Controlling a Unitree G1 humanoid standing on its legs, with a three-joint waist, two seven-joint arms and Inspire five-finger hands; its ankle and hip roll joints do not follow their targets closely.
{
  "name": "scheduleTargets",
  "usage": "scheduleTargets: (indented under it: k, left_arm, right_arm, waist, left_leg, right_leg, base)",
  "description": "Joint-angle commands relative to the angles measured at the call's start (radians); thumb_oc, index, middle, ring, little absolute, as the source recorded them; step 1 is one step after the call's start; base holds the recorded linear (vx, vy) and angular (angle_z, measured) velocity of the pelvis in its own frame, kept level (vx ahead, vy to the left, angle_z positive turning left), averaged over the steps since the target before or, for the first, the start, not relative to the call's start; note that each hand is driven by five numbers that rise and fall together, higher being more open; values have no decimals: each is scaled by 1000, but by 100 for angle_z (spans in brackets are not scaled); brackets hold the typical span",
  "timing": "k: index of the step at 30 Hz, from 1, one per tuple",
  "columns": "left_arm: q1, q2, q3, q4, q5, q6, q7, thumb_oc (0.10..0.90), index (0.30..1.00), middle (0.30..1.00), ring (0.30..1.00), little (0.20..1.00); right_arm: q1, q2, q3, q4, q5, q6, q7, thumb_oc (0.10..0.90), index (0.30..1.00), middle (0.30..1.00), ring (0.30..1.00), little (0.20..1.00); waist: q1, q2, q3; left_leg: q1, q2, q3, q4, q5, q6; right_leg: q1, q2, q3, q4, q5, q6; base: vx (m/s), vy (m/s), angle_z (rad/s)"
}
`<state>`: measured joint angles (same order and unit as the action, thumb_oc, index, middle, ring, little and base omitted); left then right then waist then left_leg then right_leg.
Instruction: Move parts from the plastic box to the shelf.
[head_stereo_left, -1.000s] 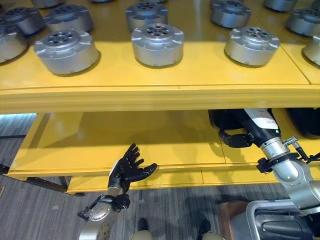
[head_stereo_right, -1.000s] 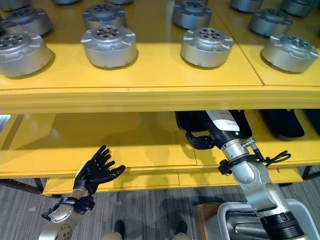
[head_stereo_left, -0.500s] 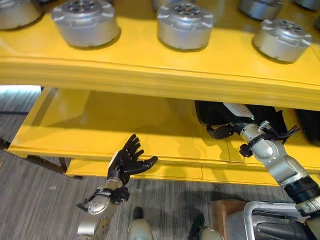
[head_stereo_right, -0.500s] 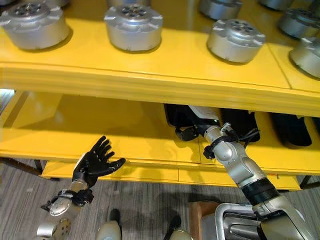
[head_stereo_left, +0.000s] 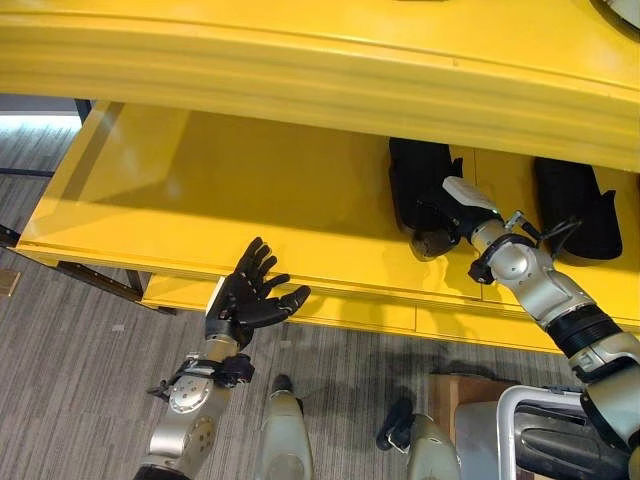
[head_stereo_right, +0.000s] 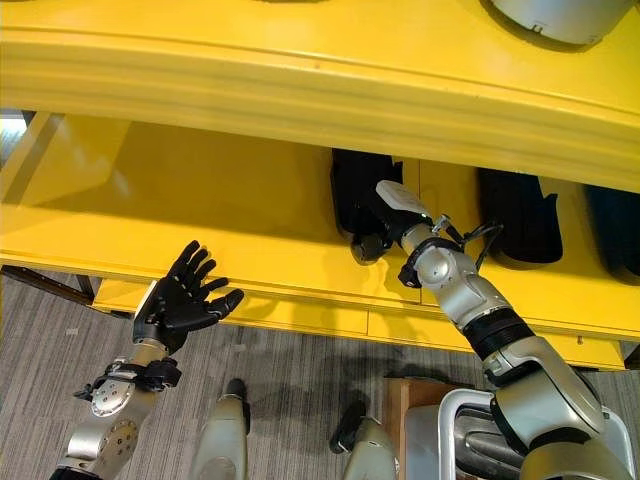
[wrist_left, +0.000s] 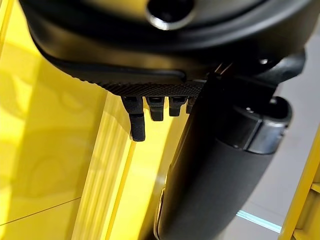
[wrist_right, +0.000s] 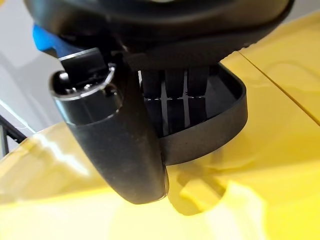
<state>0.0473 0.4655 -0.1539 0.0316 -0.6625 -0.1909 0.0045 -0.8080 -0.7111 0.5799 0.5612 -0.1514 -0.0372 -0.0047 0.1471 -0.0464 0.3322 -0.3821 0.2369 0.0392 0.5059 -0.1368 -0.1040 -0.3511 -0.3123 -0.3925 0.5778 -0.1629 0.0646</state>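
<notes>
Right hand at a black tray on the lower shelf, left hand idle in front

In the left eye view we are seeing our right hand (head_stereo_left: 440, 228) reaching under the upper board onto the yellow shelf (head_stereo_left: 200, 210), resting at the near end of a black tray (head_stereo_left: 418, 180) whose long axis is running away from us, with a second black tray (head_stereo_left: 570, 205) well apart to its right. Our left hand (head_stereo_left: 245, 298) is hovering spread and holding nothing, just off the shelf's front edge, so the right is by far the nearer. In the right eye view one silver part (head_stereo_right: 560, 15) is sitting on the top board. In the left wrist view the fingers (wrist_left: 137, 122) are hanging straight. In the right wrist view our fingers (wrist_right: 175, 102) are lying straight inside the tray's rim (wrist_right: 220, 125), thumb outside it, gripping the rim between them.
</notes>
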Motion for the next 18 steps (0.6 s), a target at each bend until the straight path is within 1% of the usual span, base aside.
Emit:
scheduleTargets:
  k: [1,6,11,18]
  left_arm:
    - [3,50,-49,-79,-9,-37,7,900,1000,1000,1000,1000]
    - [-1,52,-55,-77,-14,-40,15,900,1000,1000,1000,1000]
    - [-9,57,-62,-75,-15,-42,16,900,1000,1000,1000,1000]
    - [-18,59,-66,-74,-19,-46,16,900,1000,1000,1000,1000]
  right_arm:
    - [-207,0,-36,-2,53,-44,-95,400,300,300,300,300]
    - [-238,31,-20,67,54,-39,-108,400,300,300,300,300]
    - [-264,67,-14,147,57,-35,-129,400,300,300,300,300]
    - [-283,88,7,214,33,-30,-130,400,300,300,300,300]
  waist:
    - [0,7,-49]
    - [1,14,-38]
    - [0,19,-33]
    - [1,26,-33]
  left_leg:
    - [-36,35,31,93,-63,14]
    - [-57,38,21,130,-79,20]
    - [-74,36,13,147,-86,23]
    - [-90,34,15,161,-91,21]
  right_leg:
    - [55,23,18,63,-96,16]
    - [27,23,27,105,-113,9]
    - [10,21,30,121,-119,7]
    - [-7,14,33,139,-124,6]
  base:
    - [-24,7,-5]
    - [-14,0,0]
    - [-16,1,-3]
    - [0,0,0]
